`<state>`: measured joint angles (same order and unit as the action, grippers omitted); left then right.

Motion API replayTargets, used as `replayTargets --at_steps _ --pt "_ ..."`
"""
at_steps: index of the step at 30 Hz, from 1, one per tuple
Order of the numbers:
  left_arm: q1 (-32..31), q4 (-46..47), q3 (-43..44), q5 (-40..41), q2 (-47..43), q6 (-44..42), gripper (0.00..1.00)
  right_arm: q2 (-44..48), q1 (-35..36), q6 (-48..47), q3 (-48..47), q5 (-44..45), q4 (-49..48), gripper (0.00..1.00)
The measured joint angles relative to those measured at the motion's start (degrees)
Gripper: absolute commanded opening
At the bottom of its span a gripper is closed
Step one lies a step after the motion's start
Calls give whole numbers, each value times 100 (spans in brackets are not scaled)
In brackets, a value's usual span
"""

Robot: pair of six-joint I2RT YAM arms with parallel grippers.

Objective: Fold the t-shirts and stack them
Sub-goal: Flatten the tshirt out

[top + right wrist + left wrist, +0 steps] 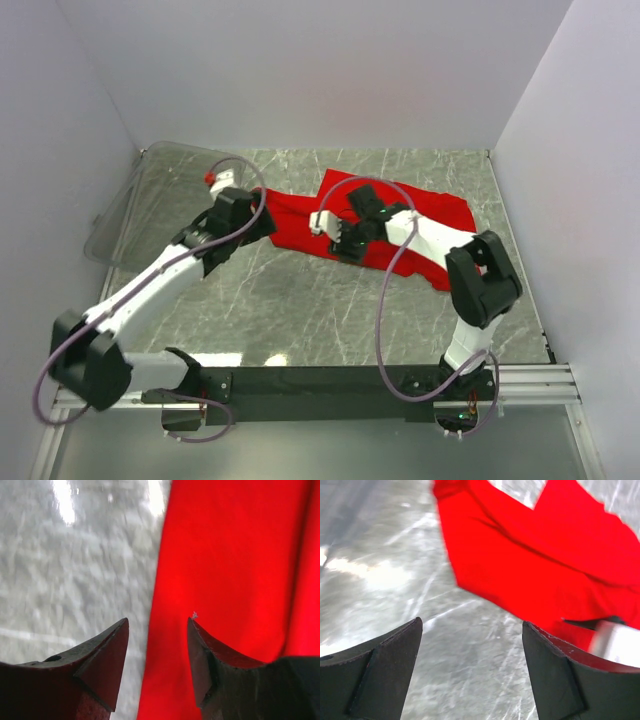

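The left fingers [390, 655] and right fingers [100, 650] both stand apart, holding nothing, at edges of the red t-shirt [440, 215] on the tabletop [300, 300].

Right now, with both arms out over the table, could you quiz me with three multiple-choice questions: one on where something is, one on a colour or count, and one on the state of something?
1. Where does the clear bin stand?
A. At the far left of the table
B. At the near right
C. On top of the cloth

2. What clothing lies out?
A. Two blue t-shirts
B. One red t-shirt
C. Three white t-shirts

3. How is the right tool?
A. Shut on the bin
B. Shut on a sleeve
C. Open, over the t-shirt's edge

Answers:
1 A: the top view shows it by the left wall, towards the back.
2 B: a single red garment shows in every view.
3 C: the right wrist view shows a gap between its fingers, one over cloth and one over bare table.
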<state>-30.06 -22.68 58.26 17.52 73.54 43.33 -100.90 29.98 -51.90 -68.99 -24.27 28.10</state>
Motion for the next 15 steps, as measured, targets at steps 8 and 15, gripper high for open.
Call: replayTargets --at_steps 8,15 --pt "179 -490 -603 555 -1325 162 89 -793 535 282 -514 614 -162 57" --pt "256 -597 -691 721 -1626 227 89 -1121 704 433 -654 1043 -195 49"
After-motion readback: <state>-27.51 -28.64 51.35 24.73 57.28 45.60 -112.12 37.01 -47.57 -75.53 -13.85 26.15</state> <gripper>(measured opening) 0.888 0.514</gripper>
